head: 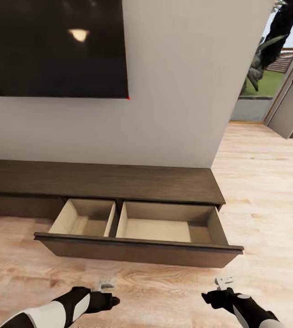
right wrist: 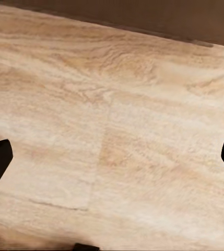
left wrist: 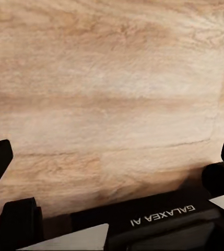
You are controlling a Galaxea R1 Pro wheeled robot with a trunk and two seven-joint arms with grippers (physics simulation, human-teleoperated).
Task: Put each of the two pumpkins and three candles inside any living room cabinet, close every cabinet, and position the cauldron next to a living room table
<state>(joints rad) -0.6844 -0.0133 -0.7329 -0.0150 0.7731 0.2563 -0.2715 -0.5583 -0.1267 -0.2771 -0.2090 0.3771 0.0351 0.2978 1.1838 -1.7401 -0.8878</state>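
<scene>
Black left gripper (head: 104, 286) and right gripper (head: 224, 282) with black fingertips, white-and-black arm shells behind each, white "GALAXEA AI" lettering on the black left wrist housing

You have before you one cabinet (head: 119, 182) with one pulled-out drawer (head: 137, 250) split into two compartments, one dark screen (head: 55, 45) on the wall, one doorway (head: 274, 64) onto greenery, and two grippers, left (head: 104, 287) and right (head: 224, 282).
</scene>
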